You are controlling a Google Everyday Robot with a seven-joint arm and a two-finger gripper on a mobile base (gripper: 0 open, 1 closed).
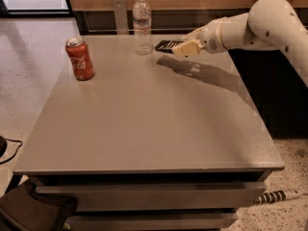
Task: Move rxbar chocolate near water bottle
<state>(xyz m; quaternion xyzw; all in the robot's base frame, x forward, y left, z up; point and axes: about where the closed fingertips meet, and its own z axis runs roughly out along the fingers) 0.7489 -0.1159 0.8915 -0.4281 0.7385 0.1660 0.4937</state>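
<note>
- Mostly done, by the look of it: rxbar chocolate [166,45] up at the far edge of the table [144,129], on the 3 o'clock side of the water bottle [141,24], near it but not touching.
- Not yet set down: held clear of the tabletop, with a shadow cast on the surface at about 5 o'clock from the bar.
- Left to do, judging from this: lower, lay flat beside the bottle's base, let go, then draw back without tipping the bottle.
- Gripper [182,47] clamped on the bar's right end, at 3 o'clock from the bottle and above the far part of the table; black wrapper sticking out toward 9 o'clock, roughly level.
- Arm reaching in from the 3 o'clock side, forearm close to horizontal, elbow high at the right edge of view, wrist aimed at the bottle.
- Red soda can [80,59] off at about 8 o'clock from the bottle, well apart and out of the path.
</note>
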